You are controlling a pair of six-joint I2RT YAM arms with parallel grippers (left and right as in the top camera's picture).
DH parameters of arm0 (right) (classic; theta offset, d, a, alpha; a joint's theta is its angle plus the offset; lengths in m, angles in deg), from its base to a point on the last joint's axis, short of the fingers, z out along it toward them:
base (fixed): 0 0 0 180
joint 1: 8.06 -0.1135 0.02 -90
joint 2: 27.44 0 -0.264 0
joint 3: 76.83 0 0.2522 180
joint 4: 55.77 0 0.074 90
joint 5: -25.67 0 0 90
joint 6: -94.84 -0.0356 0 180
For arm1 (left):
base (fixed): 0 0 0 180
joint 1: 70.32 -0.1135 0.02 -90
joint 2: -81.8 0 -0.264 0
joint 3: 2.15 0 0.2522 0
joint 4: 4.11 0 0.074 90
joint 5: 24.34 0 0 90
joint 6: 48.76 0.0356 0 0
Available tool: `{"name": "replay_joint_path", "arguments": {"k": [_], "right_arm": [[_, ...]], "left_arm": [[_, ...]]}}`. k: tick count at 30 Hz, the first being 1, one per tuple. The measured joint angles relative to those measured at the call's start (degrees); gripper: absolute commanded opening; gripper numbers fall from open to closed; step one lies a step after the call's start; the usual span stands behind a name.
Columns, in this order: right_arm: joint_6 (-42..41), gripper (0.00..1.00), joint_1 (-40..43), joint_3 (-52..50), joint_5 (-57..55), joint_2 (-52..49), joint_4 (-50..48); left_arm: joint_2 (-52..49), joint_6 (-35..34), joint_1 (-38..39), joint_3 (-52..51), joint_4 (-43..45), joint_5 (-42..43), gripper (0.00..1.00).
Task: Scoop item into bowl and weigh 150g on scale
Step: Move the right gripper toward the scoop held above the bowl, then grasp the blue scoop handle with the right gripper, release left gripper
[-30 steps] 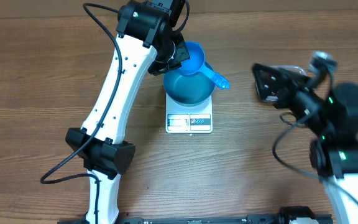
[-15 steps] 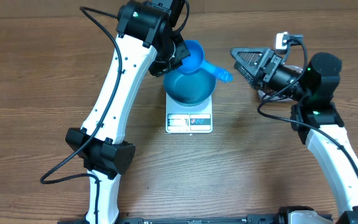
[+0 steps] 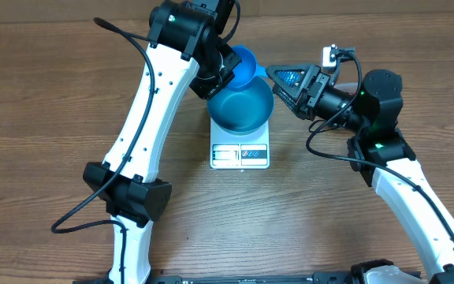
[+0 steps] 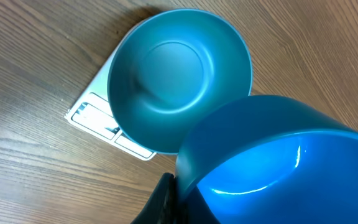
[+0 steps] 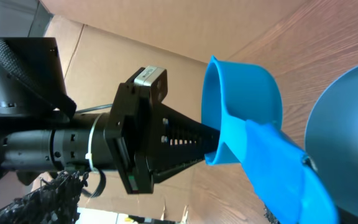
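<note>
Right jaws swung in, spread beside scoop (image 3: pixel 243 65) handle; left jaws pinching scoop; bowl (image 3: pixel 241 110) on scale (image 3: pixel 240 155) empty, filling and weighing outstanding.

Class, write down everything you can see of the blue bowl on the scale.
The bowl is round, deep and bright blue, smooth with a dull sheen, perhaps plastic. Inside, a flat circular floor shows, and it is empty. It stands upright on the white scale, covering most of the platform, with the display left free. A blue scoop hangs above its far rim; contact cannot be told.
</note>
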Motion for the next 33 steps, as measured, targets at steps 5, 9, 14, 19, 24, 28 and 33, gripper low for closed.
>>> {"name": "replay_joint_path", "arguments": {"k": [5,9,14,19,24,28,33], "right_arm": [[1.2,0.96,-0.8,0.0,-1.9,0.0,0.1],[2.3,0.96,-0.7,0.0,-2.6,0.0,0.3],[3.2,0.86,-0.7,0.0,-2.9,0.0,0.5],[3.8,0.69,-0.8,0.0,-3.1,0.0,0.6],[3.8,0.57,-0.8,0.0,-3.0,0.0,1.0],[3.9,0.37,-0.7,0.0,-3.2,0.0,2.0],[3.9,0.17,-0.7,0.0,-3.8,0.0,3.0]], "left_arm": [[0.0,-0.1,0.3,0.0,-0.8,0.5,0.04],[0.0,1.6,1.1,0.0,-1.1,1.2,0.04],[0.0,3.7,1.5,0.0,-2.6,1.6,0.04],[0.0,5.1,1.5,0.0,-2.5,1.6,0.04],[0.0,5.3,1.5,0.0,-2.6,1.6,0.04],[0.0,5.4,1.5,0.0,-2.5,1.7,0.04],[0.0,5.8,1.5,0.0,-2.5,2.0,0.04]]}}
